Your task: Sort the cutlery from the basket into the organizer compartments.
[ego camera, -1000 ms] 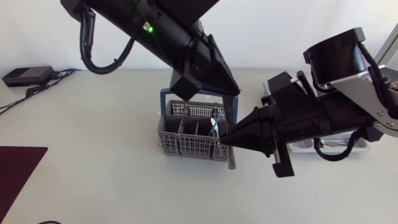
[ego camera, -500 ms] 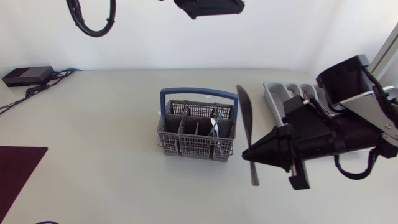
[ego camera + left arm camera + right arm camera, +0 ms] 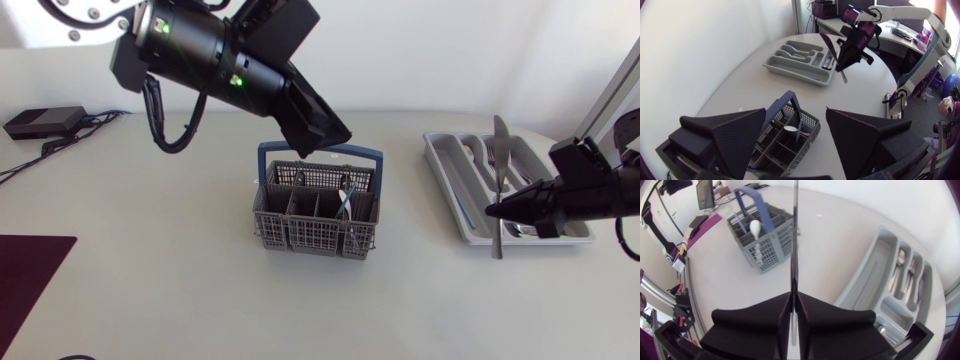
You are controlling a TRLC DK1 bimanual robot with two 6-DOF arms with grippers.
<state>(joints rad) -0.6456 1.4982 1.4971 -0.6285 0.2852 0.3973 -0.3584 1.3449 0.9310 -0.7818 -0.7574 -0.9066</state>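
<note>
The grey cutlery basket point(image 3: 318, 222) with a blue handle stands mid-table; a spoon point(image 3: 755, 229) and other pieces stand in it. My left gripper point(image 3: 338, 135) hangs above its back edge, open and holding nothing; in the left wrist view the basket point(image 3: 785, 137) lies below the spread fingers point(image 3: 735, 135). The grey organizer point(image 3: 452, 195) lies at the right, with cutlery in several compartments. My right gripper point(image 3: 497, 210) is shut on a table knife point(image 3: 498, 150), held upright over the organizer's long near compartment. The right wrist view shows the knife point(image 3: 795, 240) edge-on, pinched in the gripper point(image 3: 792, 300).
A black box point(image 3: 42, 122) with cables sits at the far left. A dark red mat point(image 3: 30, 275) lies at the front left edge. Bare tabletop lies between basket and organizer point(image 3: 875, 270).
My right arm carried the knife from the basket rightward to above the organizer. My left arm swung up out of view, then came back above the basket, its gripper now open.
</note>
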